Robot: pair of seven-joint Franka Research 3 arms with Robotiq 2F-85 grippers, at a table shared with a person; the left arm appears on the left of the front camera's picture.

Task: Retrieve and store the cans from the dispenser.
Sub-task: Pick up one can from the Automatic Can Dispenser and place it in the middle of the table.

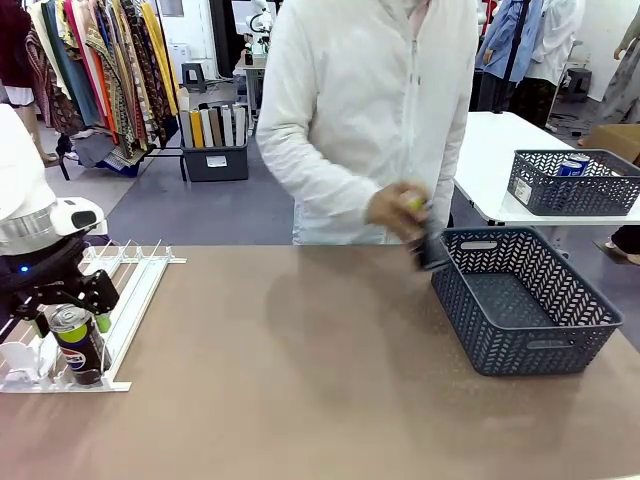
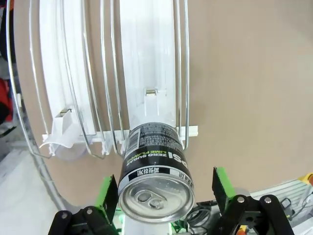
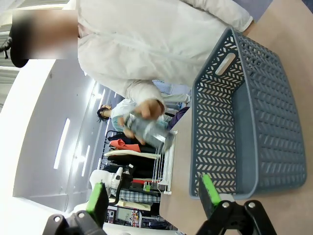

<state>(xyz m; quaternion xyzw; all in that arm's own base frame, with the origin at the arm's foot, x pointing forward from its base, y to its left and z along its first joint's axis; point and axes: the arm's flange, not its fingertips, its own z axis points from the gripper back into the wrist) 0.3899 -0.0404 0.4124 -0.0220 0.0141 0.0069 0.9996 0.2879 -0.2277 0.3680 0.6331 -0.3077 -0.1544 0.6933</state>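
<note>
A black can (image 2: 155, 176) with a silver top stands at the low end of the white dispenser (image 2: 146, 73), against its stop. My left gripper (image 2: 164, 193) straddles that can with jaws open, and a gap shows at the right green pad (image 2: 220, 186). From the front, the same can (image 1: 75, 345) sits between the left gripper's (image 1: 72, 335) fingers on the dispenser (image 1: 135, 295). A person's hand holds another can (image 1: 425, 228) just over the near basket's rim. My right gripper (image 3: 154, 196) is open and holds nothing. It looks toward that hand and can (image 3: 146, 128).
A dark grey mesh basket (image 1: 540, 345) sits on the brown table at the right, seen also as the basket (image 3: 215, 122) in the right wrist view. A second basket (image 1: 560, 195) holding a blue can stands on a white table behind. The person stands at the far edge.
</note>
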